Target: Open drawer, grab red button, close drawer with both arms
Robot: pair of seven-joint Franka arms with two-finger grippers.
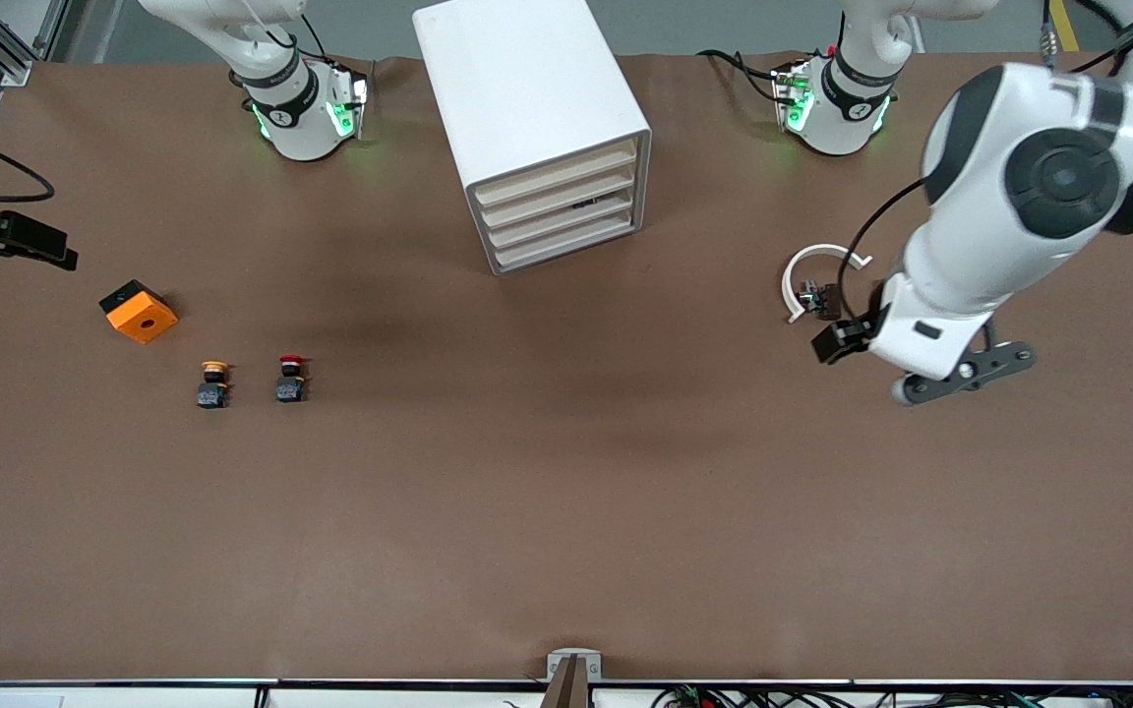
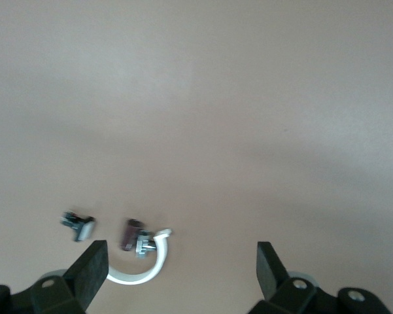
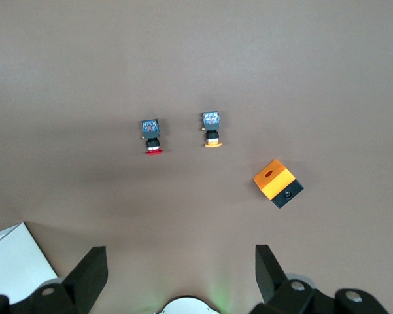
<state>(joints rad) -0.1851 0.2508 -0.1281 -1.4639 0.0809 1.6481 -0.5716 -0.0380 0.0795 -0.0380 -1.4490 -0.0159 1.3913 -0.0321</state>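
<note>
The small red-capped push-button with black cylindrical body [image 1: 291, 379] looks light and rigid, best pinched across its body; the left gripper [image 2: 182, 269] and right gripper [image 3: 180, 273] both hang spread wide, empty.

The brown desk [image 1: 566, 511] carries a white drawer cabinet [image 1: 532, 118] between the arm bases. Toward the right arm's end lie an orange square box [image 1: 139, 312], a yellow-capped button [image 1: 213, 383] and the red-capped button [image 1: 291, 378] side by side. Toward the left arm's end lies a white curved clip [image 1: 812, 275] with a small dark part [image 1: 819, 298].
</note>
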